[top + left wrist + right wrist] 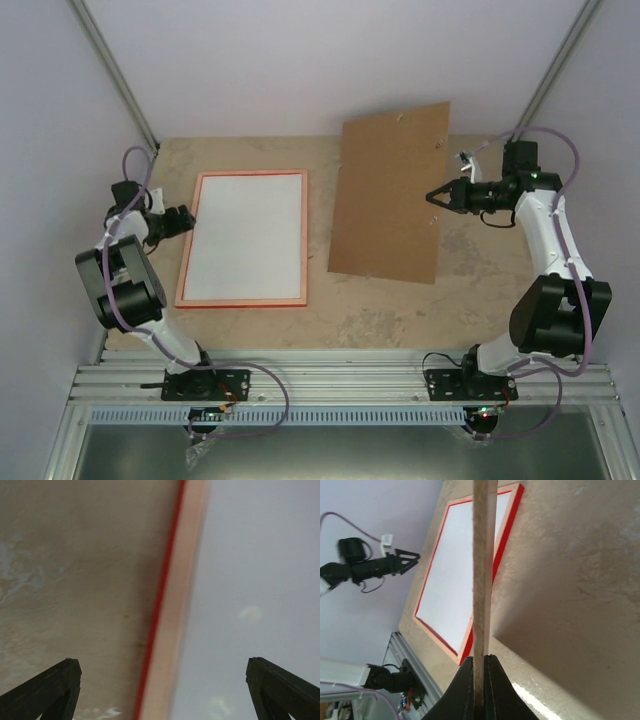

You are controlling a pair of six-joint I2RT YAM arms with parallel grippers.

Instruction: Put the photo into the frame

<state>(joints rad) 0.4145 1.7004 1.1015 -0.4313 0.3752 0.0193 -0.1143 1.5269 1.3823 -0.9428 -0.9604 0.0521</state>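
Top external view: frame point(240, 302) lies back-up on desk point(380, 310), left half, photo point(247, 238) white side up inside it; left pincer point(190, 218) gapes empty beside its left edge; right pincer point(432, 197) clamped on cardboard board point(390, 195).

There were no words, numbers or signs to read in any view. The photo point(245, 238) showed only its plain white back inside the frame point(242, 303). The brown board point(390, 195) was bare too.
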